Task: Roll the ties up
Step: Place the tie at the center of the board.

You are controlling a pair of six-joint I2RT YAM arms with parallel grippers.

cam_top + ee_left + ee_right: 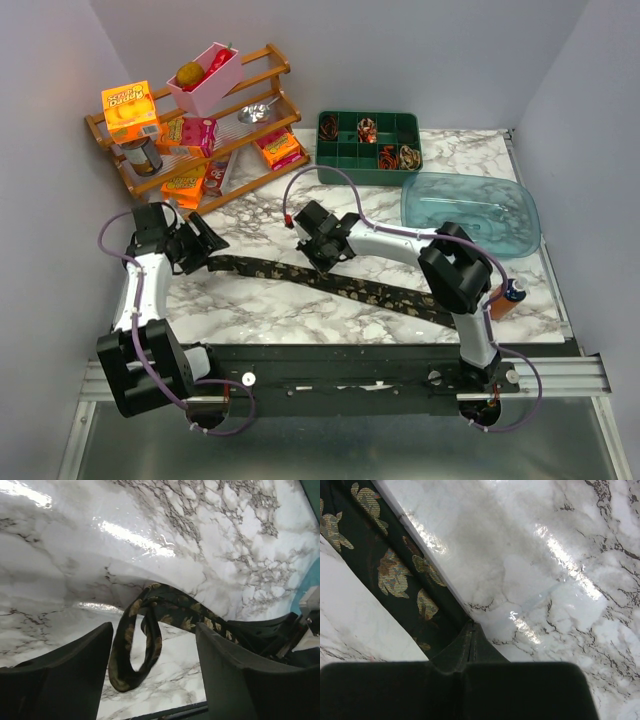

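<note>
A long dark tie (340,283) with a tan-gold pattern lies diagonally across the marble table. Its left end is curled into a loose loop (131,650) that stands on the table between the fingers of my left gripper (154,630), which is open and apart from the cloth. From above, the left gripper (213,243) sits at the tie's left end. My right gripper (318,255) is shut, and its joined tips (471,625) rest at the edge of the tie (395,570) mid-length. Several small rolled ties (398,156) sit in the green tray (368,178).
A wooden rack (200,120) with boxes, cans and a pink bin stands at the back left. A clear teal tub (470,212) lies at the right, beside the green tray. A small bottle (510,297) stands by the right arm near the table's front edge.
</note>
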